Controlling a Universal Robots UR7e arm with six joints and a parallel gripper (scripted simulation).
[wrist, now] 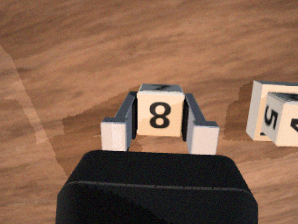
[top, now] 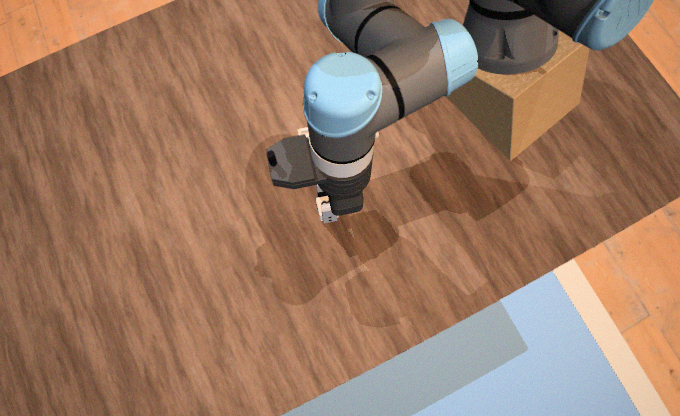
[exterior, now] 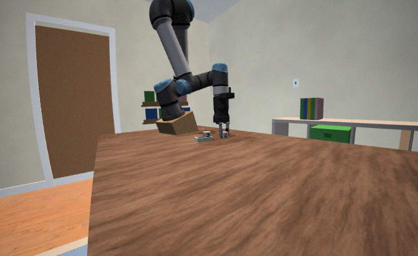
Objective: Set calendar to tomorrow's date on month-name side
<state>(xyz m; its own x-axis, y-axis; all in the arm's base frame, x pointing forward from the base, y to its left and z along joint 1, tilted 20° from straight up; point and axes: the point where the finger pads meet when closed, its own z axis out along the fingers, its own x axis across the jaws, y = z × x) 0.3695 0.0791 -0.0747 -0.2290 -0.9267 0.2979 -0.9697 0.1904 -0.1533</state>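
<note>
The claw [exterior: 224,135] is down on the wooden counter [exterior: 236,191], fingers straddling the cube showing an 8 [wrist: 160,115] and grasping it just right of the gray calendar tray [exterior: 201,138], where the other cube [exterior: 207,134] stands inside showing a 5.
</note>
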